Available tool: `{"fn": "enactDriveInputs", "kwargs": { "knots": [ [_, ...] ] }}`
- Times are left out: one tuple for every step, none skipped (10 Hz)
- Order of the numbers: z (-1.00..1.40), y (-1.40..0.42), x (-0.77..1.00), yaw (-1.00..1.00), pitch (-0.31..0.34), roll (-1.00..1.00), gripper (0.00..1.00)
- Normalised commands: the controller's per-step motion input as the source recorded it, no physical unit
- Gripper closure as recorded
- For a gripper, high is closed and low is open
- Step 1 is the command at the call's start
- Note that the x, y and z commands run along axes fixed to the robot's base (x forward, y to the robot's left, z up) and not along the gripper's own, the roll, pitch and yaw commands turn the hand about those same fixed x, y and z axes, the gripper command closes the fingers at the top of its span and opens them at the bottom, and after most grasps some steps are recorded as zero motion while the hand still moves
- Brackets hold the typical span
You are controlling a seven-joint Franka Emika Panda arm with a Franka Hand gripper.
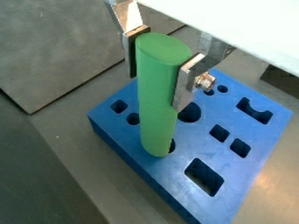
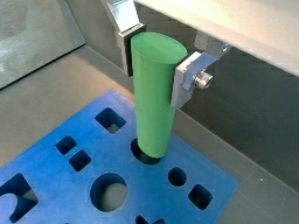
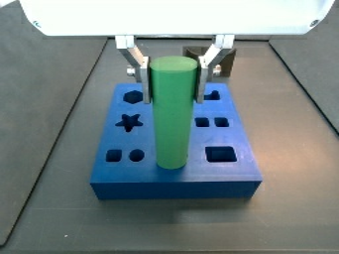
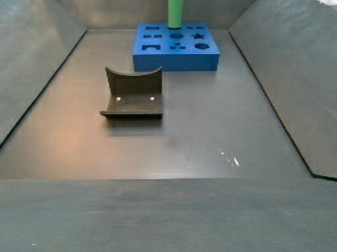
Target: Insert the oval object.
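Grey metal floor [image 4: 198, 138] with sloping walls fills the side view; at its far edge, right of centre, sits the blue block [image 4: 176, 51], cut with shaped holes. Nearer the middle, toward the left edge, stands the dark fixture [image 4: 133, 94], well apart from the block. The green peg [image 3: 171, 109] stands upright with its lower end just above a hole of the block [image 1: 198, 149], shown in both wrist views [image 2: 156, 87] as hanging over an opening near the block's edge. The gripper [image 3: 172, 60] is above the block, its silver fingers [image 1: 194, 72] on either side of the peg's upper part. They lie close against it and grip it.
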Motion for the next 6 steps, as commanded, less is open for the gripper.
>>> {"fn": "enactDriveInputs", "kwargs": {
  "knots": [
    [-0.17, 0.17, 0.05, -0.14, 0.071, 0.06, 1.0],
    [-0.16, 0.15, 0.03, -0.12, 0.069, 0.06, 1.0],
    [-0.13, 0.16, 0.0, -0.1, 0.07, 0.08, 1.0],
    [-0.09, 0.15, 0.0, -0.09, 0.064, 0.08, 1.0],
    [-0.06, 0.19, -0.03, -0.11, 0.074, 0.09, 1.0],
    [-0.09, 0.11, 0.0, -0.1, 0.064, 0.09, 1.0]
  ]
}}
